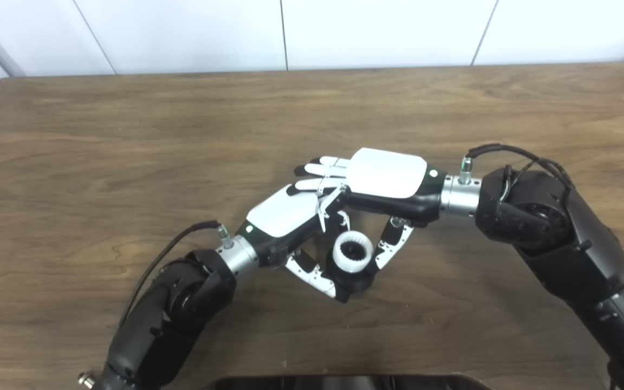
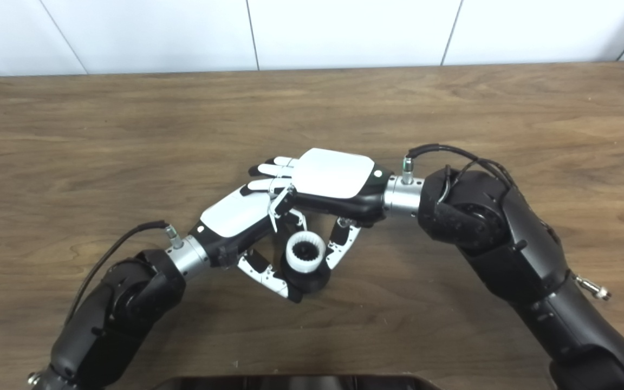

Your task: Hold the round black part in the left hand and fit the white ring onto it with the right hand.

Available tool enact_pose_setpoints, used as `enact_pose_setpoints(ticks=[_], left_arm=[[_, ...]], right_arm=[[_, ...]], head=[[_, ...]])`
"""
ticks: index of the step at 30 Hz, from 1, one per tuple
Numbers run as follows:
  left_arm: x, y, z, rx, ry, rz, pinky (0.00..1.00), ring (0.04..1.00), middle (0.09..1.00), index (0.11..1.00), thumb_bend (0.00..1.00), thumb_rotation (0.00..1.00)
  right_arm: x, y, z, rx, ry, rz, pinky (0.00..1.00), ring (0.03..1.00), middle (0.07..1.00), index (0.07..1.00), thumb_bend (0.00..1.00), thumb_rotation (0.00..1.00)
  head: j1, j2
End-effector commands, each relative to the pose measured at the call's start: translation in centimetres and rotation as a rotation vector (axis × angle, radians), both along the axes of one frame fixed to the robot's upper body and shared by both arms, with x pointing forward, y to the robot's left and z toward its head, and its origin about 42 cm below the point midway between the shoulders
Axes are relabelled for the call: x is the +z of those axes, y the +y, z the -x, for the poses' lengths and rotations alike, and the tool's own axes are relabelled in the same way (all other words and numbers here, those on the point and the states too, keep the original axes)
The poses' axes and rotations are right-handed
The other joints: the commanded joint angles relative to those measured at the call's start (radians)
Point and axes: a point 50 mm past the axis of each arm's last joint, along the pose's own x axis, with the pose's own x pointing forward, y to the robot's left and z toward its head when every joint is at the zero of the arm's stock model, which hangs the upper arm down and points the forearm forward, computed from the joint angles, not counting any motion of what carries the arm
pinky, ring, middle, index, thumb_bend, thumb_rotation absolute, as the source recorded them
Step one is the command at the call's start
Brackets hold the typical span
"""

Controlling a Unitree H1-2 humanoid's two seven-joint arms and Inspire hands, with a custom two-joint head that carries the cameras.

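Wood-grain table (image 1: 128, 135) fills most of both head views, backed by a white panelled wall (image 1: 377, 30). We see both arms entering from the bottom edge and meeting just below the centre of the table.

Left hand (image 1: 285, 216): white back plate turned upward, wrist angled up and to the right. Its thumb (image 1: 312, 276) curls under and around the black part (image 1: 358, 279), which is held above the table between this thumb and the fingers. We cannot see those fingers clearly, since the right hand covers them.

White ring (image 1: 352, 253): toothed on its inner face, sitting on top of the black part and touching it, with its opening facing the cameras. Whether it is fully seated we cannot tell.

Right hand (image 1: 385, 181): palm downward, lying across the tips of the left hand. Three of its fingers (image 1: 320, 169) extend to the left, roughly straight and close together, but its index finger is bent down towards the ring, opposite the thumb. Its thumb (image 1: 393, 244) points down and stands just beside the right edge of the ring; we cannot tell whether it touches.

A dark edge (image 1: 344, 382) of the robot's own body shows at the bottom of both views.
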Motion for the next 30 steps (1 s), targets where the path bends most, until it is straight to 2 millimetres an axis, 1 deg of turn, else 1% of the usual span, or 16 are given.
enact_pose_setpoints(ticks=[1,4,17,20,30], left_arm=[[2.3,-0.7,-0.7,-0.023,-0.105,0.046,1.0,1.0,0.895,0.479,0.52,0.06],[2.3,-0.7,-0.6,-0.021,-0.1,0.041,1.0,1.0,0.904,0.478,0.52,0.06],[2.4,-0.3,-0.8,-0.018,-0.127,0.056,1.0,1.0,0.886,0.479,0.52,0.06],[2.3,-0.1,-1.0,-0.02,-0.136,0.051,1.0,1.0,0.888,0.478,0.52,0.06],[1.3,1.2,-1.4,-0.023,-0.188,-0.014,1.0,1.0,0.864,0.481,0.52,0.06]], right_arm=[[1.3,0.1,0.0,0.021,-0.044,0.002,1.0,1.0,0.945,0.581,0.95,0.26],[1.3,0.2,0.0,0.023,-0.045,0.004,1.0,1.0,0.951,0.597,1.0,0.27],[1.8,0.2,0.2,0.021,-0.052,0.035,1.0,1.0,0.987,0.646,1.0,0.25],[2.0,0.2,0.1,0.022,-0.055,0.035,1.0,1.0,0.988,0.648,1.0,0.24],[3.7,0.4,-0.1,0.025,-0.079,0.021,1.0,1.0,0.985,0.639,1.0,0.24]], head=[[0.0,0.001],[0.003,0.004],[0.0,0.006],[-0.003,0.004],[-0.01,-0.004]])
